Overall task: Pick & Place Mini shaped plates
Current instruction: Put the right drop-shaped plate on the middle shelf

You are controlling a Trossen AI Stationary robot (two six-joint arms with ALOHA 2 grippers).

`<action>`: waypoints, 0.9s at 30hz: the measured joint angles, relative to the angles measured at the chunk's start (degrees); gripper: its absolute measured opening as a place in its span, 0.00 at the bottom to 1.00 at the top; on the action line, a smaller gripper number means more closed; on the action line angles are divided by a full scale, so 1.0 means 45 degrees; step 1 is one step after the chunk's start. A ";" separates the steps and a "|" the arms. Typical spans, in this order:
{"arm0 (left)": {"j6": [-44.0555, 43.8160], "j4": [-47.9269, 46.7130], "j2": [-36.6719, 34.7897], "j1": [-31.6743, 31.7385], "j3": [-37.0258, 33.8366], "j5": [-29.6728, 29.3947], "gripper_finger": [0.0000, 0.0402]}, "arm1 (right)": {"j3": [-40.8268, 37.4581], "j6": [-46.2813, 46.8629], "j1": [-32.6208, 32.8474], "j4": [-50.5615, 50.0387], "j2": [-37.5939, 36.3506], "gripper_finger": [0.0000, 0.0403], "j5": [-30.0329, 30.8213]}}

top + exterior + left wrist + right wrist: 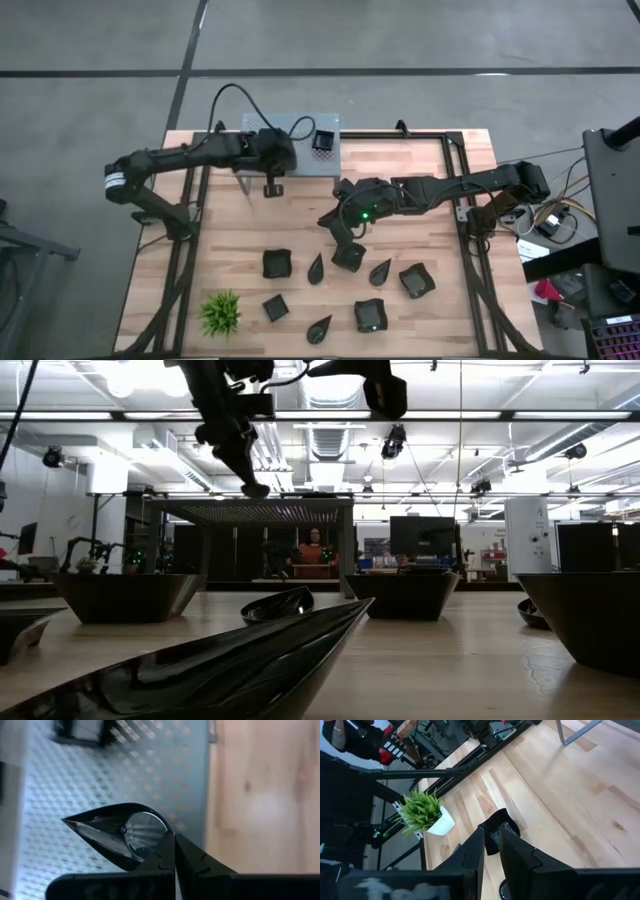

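My left gripper [272, 188] is at the near left edge of a grey perforated platform [290, 150], shut on a black teardrop plate [107, 832]. One black square dish [323, 140] sits on the platform. My right gripper [345, 240] is over the middle of the table, nearly shut, with no plate in its fingers. On the wood below lie several more mini plates: squares [277, 263] [416, 281] [370, 316] and teardrops [316, 268] [380, 271] [320, 328]. My left gripper pinches the rim of the teardrop plate's rounded end [150, 852] between its two fingertips, slanting down from the near left. The plate sticks out past the fingers with its pointed tip [67, 821] away from them, lifted clear above the platform. My right gripper holds no plate between its two fingers, slanting down. The black plate seen beyond the fingertips lies on the table.
A small green plant in a white pot [220, 313] stands near the front left corner. The platform stands on legs at the far edge. Bare wood lies between the platform and the row of plates. People show in the room beyond the table.
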 joint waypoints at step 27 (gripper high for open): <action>0.1210 0.1535 0.1292 0.1045 0.0384 -0.0138 0.00 | 0.0000 0.0238 0.0000 0.0000 0.0000 0.14 0.0238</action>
